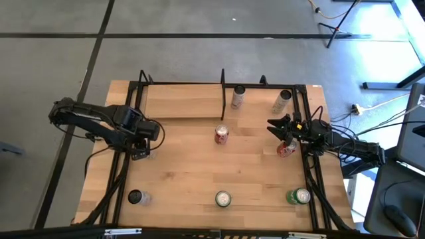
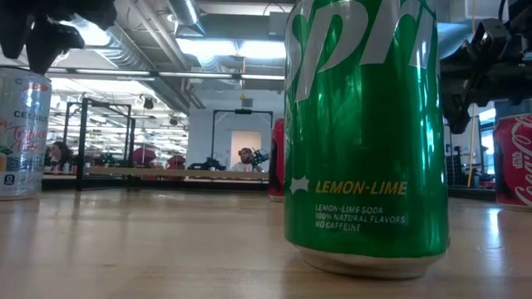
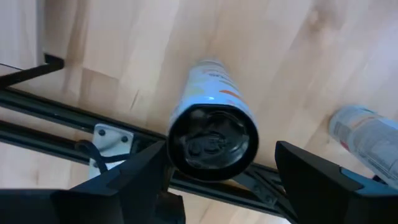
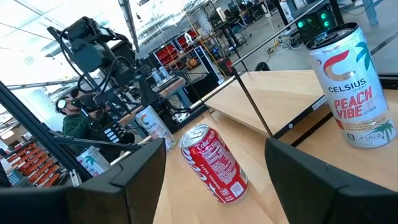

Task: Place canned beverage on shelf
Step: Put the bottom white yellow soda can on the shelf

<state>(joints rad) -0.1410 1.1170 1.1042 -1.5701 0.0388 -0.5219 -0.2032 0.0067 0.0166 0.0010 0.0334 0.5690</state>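
At right-center of the high view, I am holding my released right gripper still and level above the table, with no can between its fingers.

Seen end-on between the spread dark fingers of the left gripper: white slim can with black top, standing on light wood tabletop; black metal rods passing just behind can; second pale can standing nearby.
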